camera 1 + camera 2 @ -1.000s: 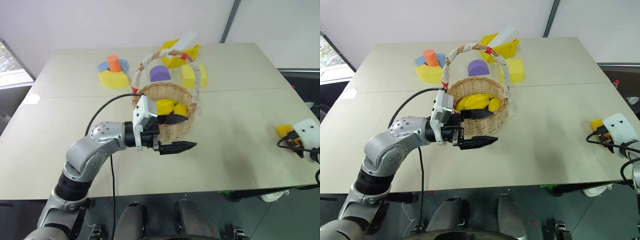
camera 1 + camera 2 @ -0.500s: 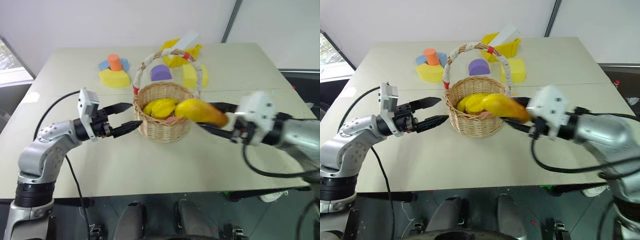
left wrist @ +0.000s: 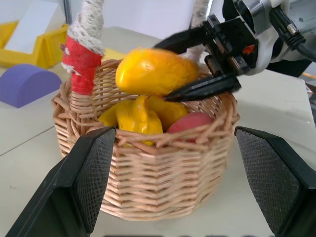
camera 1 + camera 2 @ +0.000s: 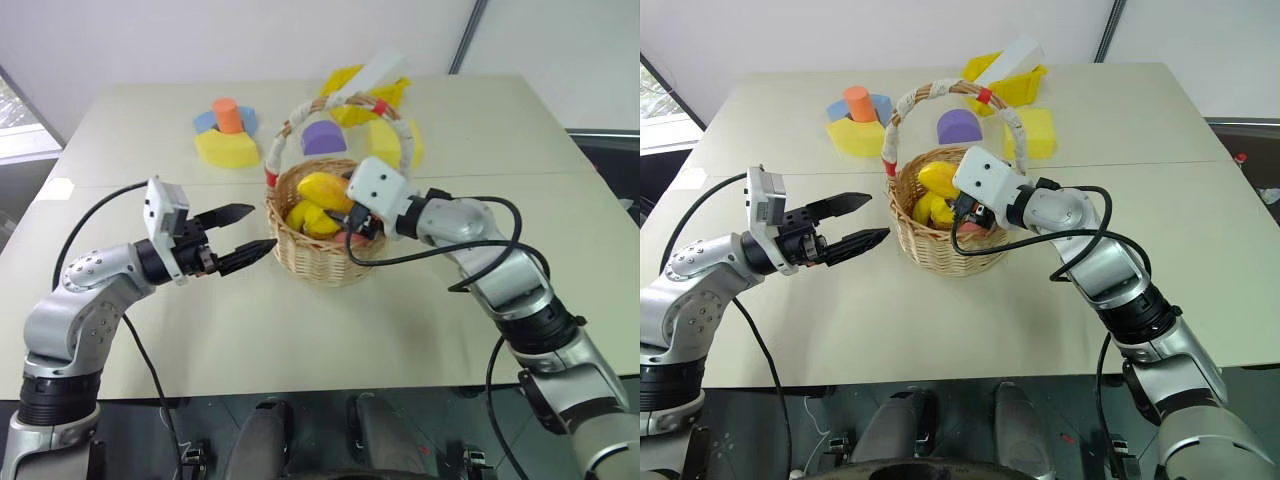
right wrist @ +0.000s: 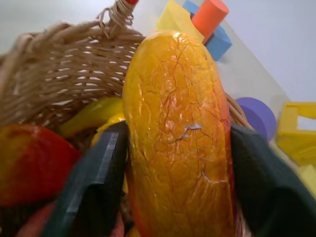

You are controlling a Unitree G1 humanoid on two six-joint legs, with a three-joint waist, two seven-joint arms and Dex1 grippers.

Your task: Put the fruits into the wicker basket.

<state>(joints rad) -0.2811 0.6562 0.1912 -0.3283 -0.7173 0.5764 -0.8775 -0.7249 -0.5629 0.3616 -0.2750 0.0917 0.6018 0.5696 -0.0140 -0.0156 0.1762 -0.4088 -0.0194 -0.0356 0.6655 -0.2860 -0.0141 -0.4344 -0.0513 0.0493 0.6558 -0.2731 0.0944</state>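
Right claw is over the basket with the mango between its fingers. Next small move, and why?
Probably let go fully and lift the right claw straight up. The mango sits between its fingers above the basket, over the other fruit already inside, so it should drop in. The handle arches close by, so a straight rise avoids snagging it.

No words, brands or numbers can be read (anywhere on these things).
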